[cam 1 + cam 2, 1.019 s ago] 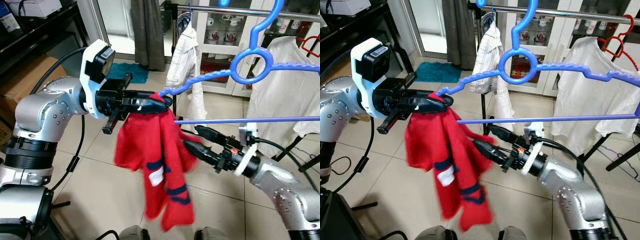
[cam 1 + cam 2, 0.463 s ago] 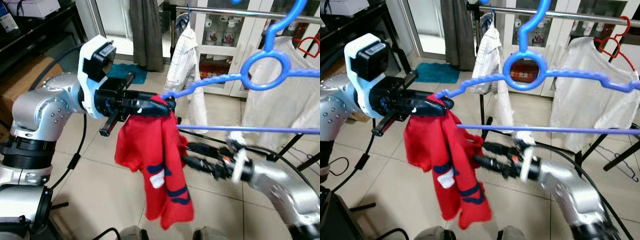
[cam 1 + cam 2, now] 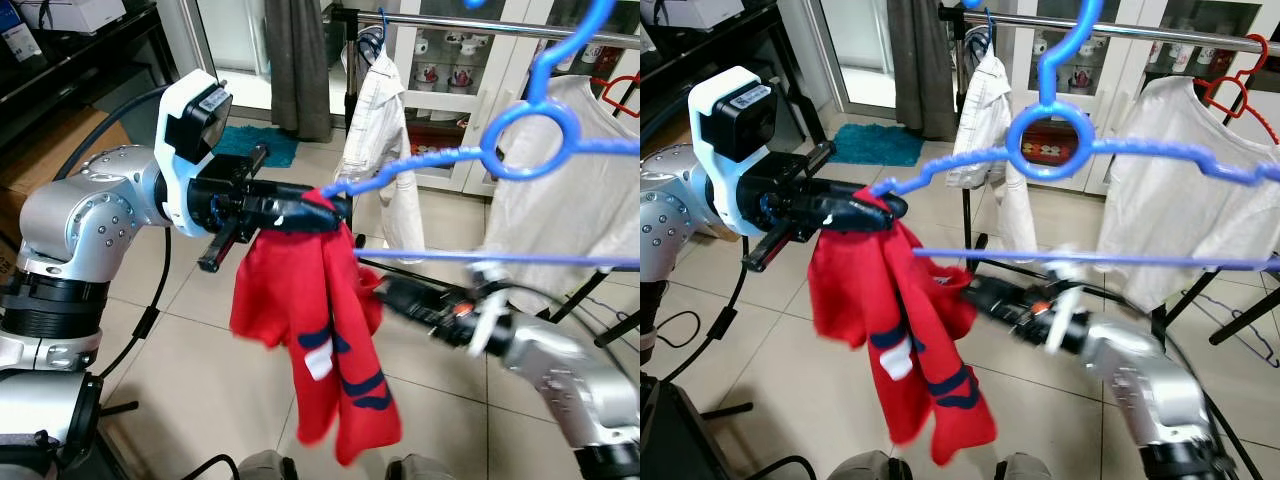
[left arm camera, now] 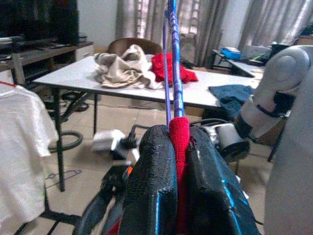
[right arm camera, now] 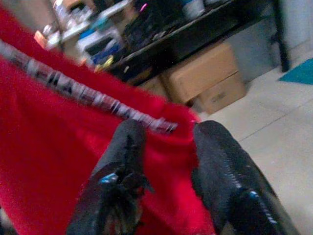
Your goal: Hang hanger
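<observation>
Left gripper (image 3: 325,210) fingers pinch red garment (image 3: 315,320) and hanger (image 3: 520,150); right gripper (image 5: 166,166) fingers spread

A: Hanger (image 3: 520,150) — blue plastic, smooth w/ a ridged top edge. Shirt (image 3: 315,320)?
B: Soft red cloth, matt, limp folds.
A: Left gripper (image 4: 178,147)?
B: Black fingers (image 4: 151,186), pebbled rubbery skin, slight sheen. Arms are brushed silver metal — floor (image 3: 200,380) is glossy beige tile.

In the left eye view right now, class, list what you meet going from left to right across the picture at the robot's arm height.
left gripper → red garment → right gripper → white T-shirt
</observation>
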